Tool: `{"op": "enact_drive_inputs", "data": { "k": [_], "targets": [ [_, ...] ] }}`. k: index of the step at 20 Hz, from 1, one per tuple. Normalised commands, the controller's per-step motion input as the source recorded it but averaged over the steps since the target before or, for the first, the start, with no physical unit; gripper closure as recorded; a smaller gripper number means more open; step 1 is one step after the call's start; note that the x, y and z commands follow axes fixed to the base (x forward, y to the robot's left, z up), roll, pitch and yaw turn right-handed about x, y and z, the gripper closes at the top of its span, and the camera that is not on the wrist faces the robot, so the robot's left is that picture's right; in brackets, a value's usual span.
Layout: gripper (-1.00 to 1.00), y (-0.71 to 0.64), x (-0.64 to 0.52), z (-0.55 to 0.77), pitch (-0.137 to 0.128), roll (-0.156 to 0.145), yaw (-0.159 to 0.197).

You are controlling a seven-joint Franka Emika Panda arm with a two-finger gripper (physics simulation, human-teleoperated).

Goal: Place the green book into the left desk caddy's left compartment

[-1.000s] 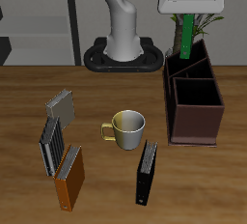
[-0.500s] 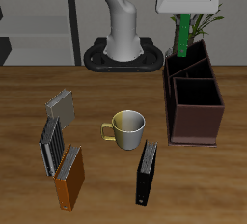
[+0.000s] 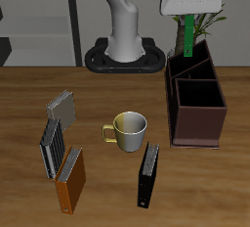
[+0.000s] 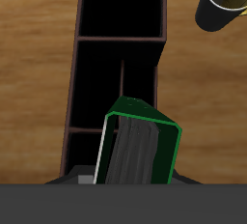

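Observation:
My gripper is shut on the green book and holds it upright by its top end. The book hangs over the taller, slanted-walled back end of the desk caddy, a dark maroon box with partitions. Its lower end is level with the caddy's back rim. In the wrist view the green book shows end-on with grey page edges, above the caddy and its partitioned dark slots. The narrow left compartment lies just below the book.
A cream mug stands mid-table and also shows in the wrist view. A black book, an orange book and two grey books lie nearer the front. A green plant stands behind the caddy. The robot base is at the back.
Almost nothing has changed. The gripper and green book have shifted very slightly above the caddy's back end, and the book looks a little narrower.

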Motion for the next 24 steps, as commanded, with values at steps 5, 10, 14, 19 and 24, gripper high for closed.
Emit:
{"op": "enact_drive_inputs", "data": {
  "k": [5, 10, 14, 19, 24],
  "targets": [
    [1.0, 0.09, -0.16, -0.14, 0.019, 0.026, 0.009],
    [1.0, 0.08, -0.17, -0.14, 0.024, 0.036, 0.002],
    [1.0, 0.13, -0.15, -0.12, 0.015, 0.041, 0.014],
    [1.0, 0.09, -0.14, -0.06, 0.005, 0.039, 0.013],
    [1.0, 0.06, -0.03, -0.07, 0.021, 0.021, -0.004]
  ]
}}
